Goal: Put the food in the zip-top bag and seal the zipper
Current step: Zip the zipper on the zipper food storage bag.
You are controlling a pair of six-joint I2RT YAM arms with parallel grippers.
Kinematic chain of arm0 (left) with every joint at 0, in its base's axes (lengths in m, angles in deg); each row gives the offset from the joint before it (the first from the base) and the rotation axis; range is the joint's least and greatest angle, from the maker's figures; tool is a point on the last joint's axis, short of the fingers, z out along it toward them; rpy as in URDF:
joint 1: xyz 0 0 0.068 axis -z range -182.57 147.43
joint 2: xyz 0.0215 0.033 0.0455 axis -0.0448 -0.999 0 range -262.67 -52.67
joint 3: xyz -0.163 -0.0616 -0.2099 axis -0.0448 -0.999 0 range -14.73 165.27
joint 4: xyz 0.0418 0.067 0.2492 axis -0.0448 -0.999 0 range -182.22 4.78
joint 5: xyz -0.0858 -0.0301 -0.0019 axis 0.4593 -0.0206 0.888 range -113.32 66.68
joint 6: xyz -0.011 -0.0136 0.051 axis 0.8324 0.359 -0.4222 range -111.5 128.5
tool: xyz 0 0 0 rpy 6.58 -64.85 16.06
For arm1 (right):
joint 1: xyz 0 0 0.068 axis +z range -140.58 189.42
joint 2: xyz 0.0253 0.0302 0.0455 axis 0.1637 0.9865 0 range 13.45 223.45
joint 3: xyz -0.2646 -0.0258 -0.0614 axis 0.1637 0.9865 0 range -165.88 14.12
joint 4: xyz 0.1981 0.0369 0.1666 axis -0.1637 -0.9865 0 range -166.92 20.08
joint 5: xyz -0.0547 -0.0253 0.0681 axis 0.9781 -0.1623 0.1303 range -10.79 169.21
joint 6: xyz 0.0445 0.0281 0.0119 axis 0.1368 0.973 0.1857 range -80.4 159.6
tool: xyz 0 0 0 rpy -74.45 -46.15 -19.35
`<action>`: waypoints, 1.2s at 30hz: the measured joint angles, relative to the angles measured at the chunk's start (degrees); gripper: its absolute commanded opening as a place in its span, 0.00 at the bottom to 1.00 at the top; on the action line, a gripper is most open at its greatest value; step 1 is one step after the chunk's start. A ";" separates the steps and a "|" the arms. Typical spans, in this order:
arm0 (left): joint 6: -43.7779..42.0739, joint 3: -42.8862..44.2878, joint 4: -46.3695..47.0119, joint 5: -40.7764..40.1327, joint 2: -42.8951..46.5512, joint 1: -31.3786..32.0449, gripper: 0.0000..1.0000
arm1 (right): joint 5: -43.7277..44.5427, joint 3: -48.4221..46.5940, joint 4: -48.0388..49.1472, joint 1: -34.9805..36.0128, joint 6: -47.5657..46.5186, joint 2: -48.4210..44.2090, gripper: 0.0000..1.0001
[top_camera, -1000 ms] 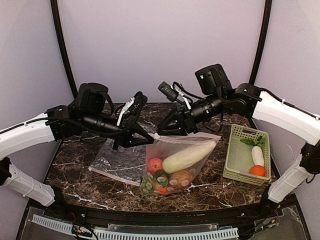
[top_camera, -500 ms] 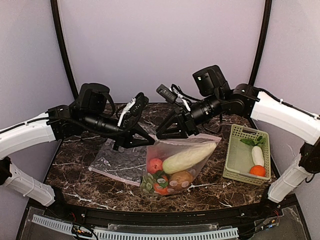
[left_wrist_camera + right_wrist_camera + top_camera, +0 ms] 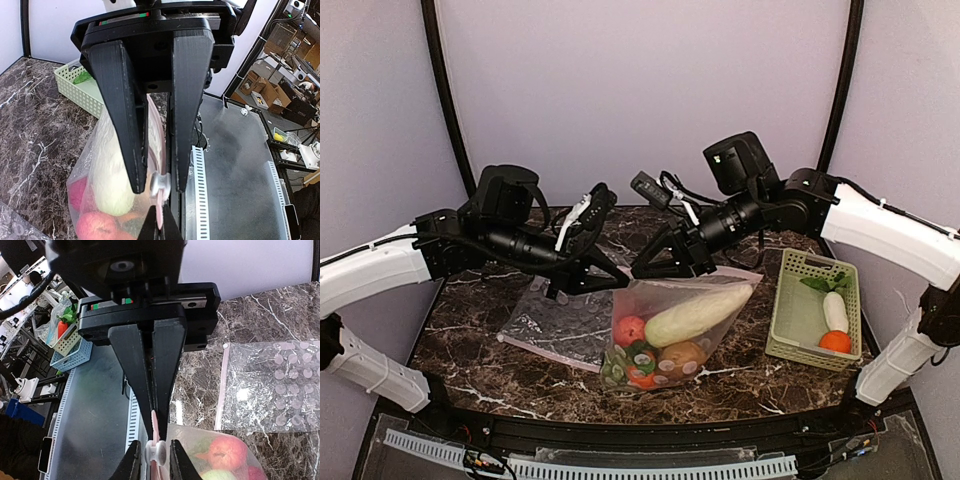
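Note:
The zip-top bag (image 3: 705, 335) hangs upright over the table, held at the left end of its mouth. Through its wall I see food: a white radish (image 3: 695, 313), a red apple (image 3: 629, 330), a brown potato (image 3: 682, 356) and green pieces (image 3: 616, 368). My left gripper (image 3: 622, 284) is shut on the pink zipper strip beside the white slider (image 3: 161, 184). My right gripper (image 3: 156, 436) is open around the slider (image 3: 161, 454). In the top view the right gripper (image 3: 639, 270) sits next to the left one.
A pale green basket (image 3: 790, 330) at the right holds leafy greens (image 3: 825, 283), a white radish (image 3: 835, 312) and an orange fruit (image 3: 835, 341). A second dotted bag (image 3: 555, 318) lies flat on the marble behind and left of the held bag.
My right arm has edged a little to the left and its jaws are still open around the slider. The left arm and the bag have hardly moved.

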 measured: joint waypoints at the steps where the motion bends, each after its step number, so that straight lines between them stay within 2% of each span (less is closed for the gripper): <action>1: 0.00 0.02 0.02 -0.07 0.00 0.00 0.01 | 0.22 0.00 -0.07 0.13 0.02 0.00 0.16; 7: 0.02 0.04 -0.35 -0.17 0.00 0.00 0.01 | 1.75 0.00 -0.20 0.81 -0.07 0.00 0.00; 26: 2.45 -2.10 0.98 -10.16 3.15 0.11 0.01 | 10.43 0.50 3.08 2.19 -2.23 -0.55 0.00; 36: 4.46 -2.49 2.14 -12.20 3.19 -0.79 0.01 | 14.32 0.68 4.55 2.27 -2.51 -0.55 0.00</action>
